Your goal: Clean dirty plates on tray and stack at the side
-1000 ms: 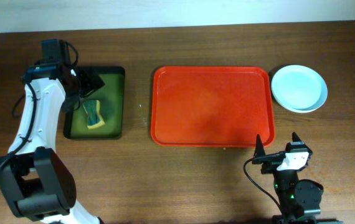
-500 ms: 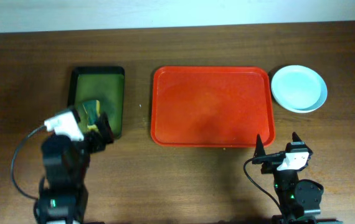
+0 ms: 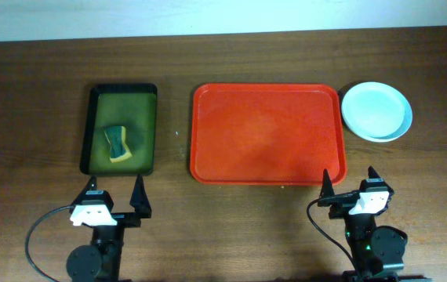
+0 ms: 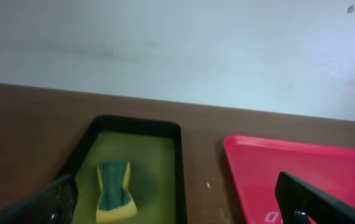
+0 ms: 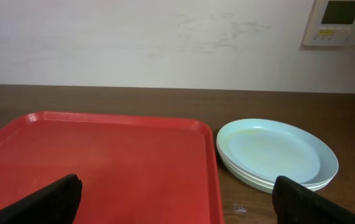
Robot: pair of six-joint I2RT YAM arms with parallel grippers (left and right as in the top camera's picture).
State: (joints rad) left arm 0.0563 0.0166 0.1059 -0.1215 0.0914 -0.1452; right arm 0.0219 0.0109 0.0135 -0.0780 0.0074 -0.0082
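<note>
Move: the left pincer is back from over the dark tray and now sits parked at the near edge of the counter. The right pincer hasn't budged.
Meaning: looks like wrap-up time, with the wiping done and nothing left to lift.
Left pincer pose: level, facing the far wall, fingers spread wide and holding nothing.
Right pincer pose: same story, fingers wide apart, empty, level and aimed forward.
Sponge: just ahead of the left pincer, lying loose inside the dark tray.
Red tray: directly ahead of the right pincer, off to the right of the left one, and bare.
Plates: ahead and right of the right pincer, just beyond the red tray's right rim, piled together on the counter with pale blue on top. How many, I cannot tell.
</note>
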